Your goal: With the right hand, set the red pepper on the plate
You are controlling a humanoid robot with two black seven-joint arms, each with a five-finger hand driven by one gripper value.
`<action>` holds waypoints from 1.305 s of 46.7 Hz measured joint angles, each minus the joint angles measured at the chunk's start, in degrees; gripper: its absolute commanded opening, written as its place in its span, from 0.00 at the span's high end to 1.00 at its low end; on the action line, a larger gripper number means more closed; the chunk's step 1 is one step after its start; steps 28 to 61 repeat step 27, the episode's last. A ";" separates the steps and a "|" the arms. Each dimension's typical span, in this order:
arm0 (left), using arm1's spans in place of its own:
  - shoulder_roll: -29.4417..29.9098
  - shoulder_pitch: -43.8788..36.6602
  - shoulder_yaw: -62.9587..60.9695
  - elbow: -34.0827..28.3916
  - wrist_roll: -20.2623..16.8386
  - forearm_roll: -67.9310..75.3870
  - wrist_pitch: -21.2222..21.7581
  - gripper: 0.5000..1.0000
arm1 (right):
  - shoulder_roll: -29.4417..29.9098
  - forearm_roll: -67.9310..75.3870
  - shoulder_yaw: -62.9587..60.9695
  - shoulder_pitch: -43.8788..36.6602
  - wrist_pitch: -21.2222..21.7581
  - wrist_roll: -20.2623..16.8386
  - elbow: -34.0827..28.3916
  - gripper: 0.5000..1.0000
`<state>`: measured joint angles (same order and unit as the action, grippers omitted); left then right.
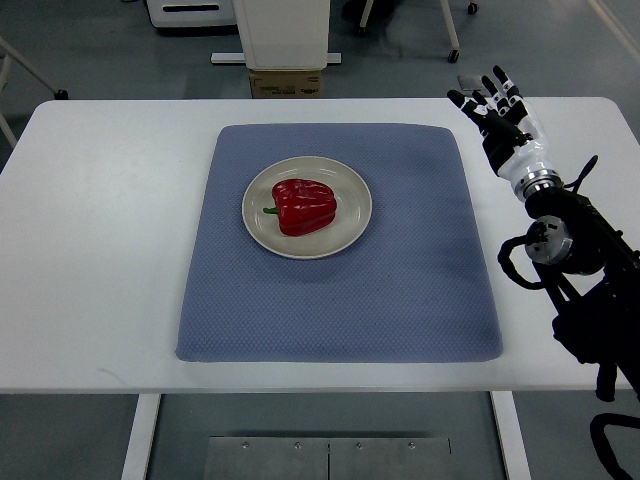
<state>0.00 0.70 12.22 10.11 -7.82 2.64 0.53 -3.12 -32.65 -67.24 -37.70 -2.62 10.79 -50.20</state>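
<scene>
The mat is the landmark: a blue-grey square lying flat on the white table, its near edge just short of the table's front. To the mat's right, the right arm comes in over the table's edge, dark and cabled. On the mat, a little past its middle and toward its left, sits the plate (cream, round), and the pepper lies on it, red, with its green stem pointing left. Beyond the mat's far right corner the right hand hangs over the table, fingers spread apart, holding nothing, well apart from the plate. Past the table's far edge stands a box on the floor.
</scene>
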 measured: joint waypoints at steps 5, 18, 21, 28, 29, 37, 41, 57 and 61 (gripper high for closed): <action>0.00 0.00 0.00 0.00 0.00 0.00 0.00 0.00 | 0.50 0.16 0.57 0.37 0.17 1.11 0.10 0.00; 0.00 0.00 0.00 0.00 0.00 0.00 0.00 0.00 | 0.58 0.14 3.22 0.59 -0.74 1.27 3.23 0.00; 0.00 0.00 0.00 0.00 0.00 0.00 0.00 0.00 | 0.57 0.13 4.46 0.67 -0.74 1.27 3.95 0.00; 0.00 0.00 0.00 0.00 0.00 0.00 0.00 0.00 | 0.52 0.20 7.44 1.33 -0.73 1.20 4.10 0.00; 0.00 0.00 0.00 0.00 0.00 0.00 0.00 0.00 | 0.52 0.20 7.44 1.33 -0.73 1.20 4.10 0.00; 0.00 0.00 0.00 0.00 0.00 0.00 0.00 0.00 | 0.52 0.20 7.44 1.33 -0.73 1.20 4.10 0.00; 0.00 0.00 0.00 0.00 0.00 0.00 0.00 0.00 | 0.52 0.20 7.44 1.33 -0.73 1.20 4.10 0.00; 0.00 0.00 0.00 0.00 0.00 0.00 0.00 0.00 | 0.52 0.20 7.44 1.33 -0.73 1.20 4.10 0.00; 0.00 0.00 0.00 0.00 0.00 0.00 0.00 0.00 | 0.52 0.20 7.44 1.33 -0.73 1.20 4.10 0.00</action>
